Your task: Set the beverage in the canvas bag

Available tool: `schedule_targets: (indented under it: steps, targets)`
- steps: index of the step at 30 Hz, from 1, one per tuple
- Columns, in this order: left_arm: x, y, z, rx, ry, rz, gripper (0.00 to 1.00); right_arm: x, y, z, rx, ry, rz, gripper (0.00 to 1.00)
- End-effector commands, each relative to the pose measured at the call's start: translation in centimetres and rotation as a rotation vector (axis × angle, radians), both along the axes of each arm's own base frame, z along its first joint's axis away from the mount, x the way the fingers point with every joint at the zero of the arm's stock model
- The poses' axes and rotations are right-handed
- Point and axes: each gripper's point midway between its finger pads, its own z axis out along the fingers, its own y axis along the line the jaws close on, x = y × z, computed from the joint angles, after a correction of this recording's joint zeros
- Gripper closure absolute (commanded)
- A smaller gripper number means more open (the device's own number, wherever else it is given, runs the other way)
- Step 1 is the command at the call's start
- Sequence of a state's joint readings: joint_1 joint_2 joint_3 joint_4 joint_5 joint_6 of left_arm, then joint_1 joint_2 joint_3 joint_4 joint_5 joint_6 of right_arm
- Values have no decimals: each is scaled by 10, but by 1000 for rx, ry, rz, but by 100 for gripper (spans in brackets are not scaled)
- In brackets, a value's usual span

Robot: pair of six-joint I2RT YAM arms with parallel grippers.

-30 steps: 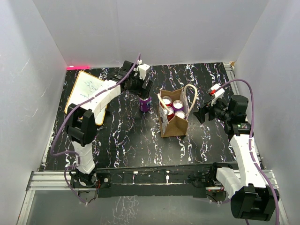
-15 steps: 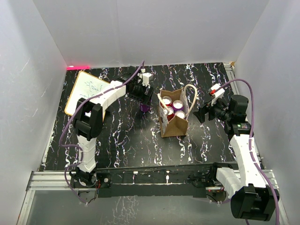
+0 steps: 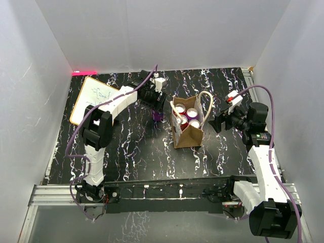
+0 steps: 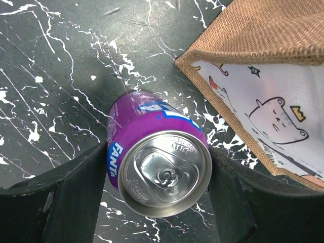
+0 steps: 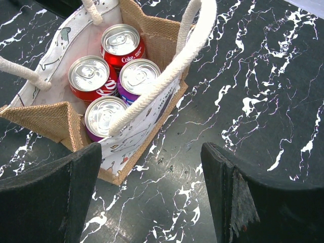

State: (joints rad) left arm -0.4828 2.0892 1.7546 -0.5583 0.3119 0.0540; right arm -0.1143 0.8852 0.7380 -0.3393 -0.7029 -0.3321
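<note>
While the left hand (image 4: 158, 154), clasping the purple can (image 4: 161, 177), mostly hides it overhead, the right hand (image 5: 152, 152) gapes.

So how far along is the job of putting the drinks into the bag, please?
Done: four cans stand inside the bag, two red and two purple. In hand: the left end effector grips a purple can standing on the table beside the bag. Left: lifting it over the rim and lowering it in. The right end effector is open and empty beside the bag.

Left pincer (image 3: 157, 107) (gripping the purple can (image 4: 158, 172)) edged nearer the canvas bag (image 3: 188, 134).
</note>
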Motion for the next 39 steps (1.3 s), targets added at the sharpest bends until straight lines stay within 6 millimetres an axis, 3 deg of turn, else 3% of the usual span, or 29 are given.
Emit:
schedule_targets:
  steps: [1,4,9,10,18,26,31,33,39]
  targets:
    - [1,-3,34,-12,-73,-32,52,6,-3,13,-11,-64,-4,18]
    - [5,2,50,1,-137,-40,63,6,-2,13,-11,-65,-3,18]
    - [6,7,85,-6,-241,-60,97,6,-2,13,-10,-66,-2,18]
    - [6,9,93,-8,-264,-60,100,5,-2,14,-10,-68,-1,18]
    - [9,18,158,-36,-429,-22,100,-5,11,23,19,-72,79,18]
    - [-6,22,220,-131,-544,-7,100,-27,31,76,-3,-119,252,22]
    - [-11,10,281,-258,-645,-27,100,-36,48,75,-28,-111,348,23]
    - [-18,-3,304,-346,-661,-72,100,-36,54,73,-50,-111,371,23]
    - [-30,-36,333,-535,-590,-170,100,-36,86,54,-139,-85,456,23]
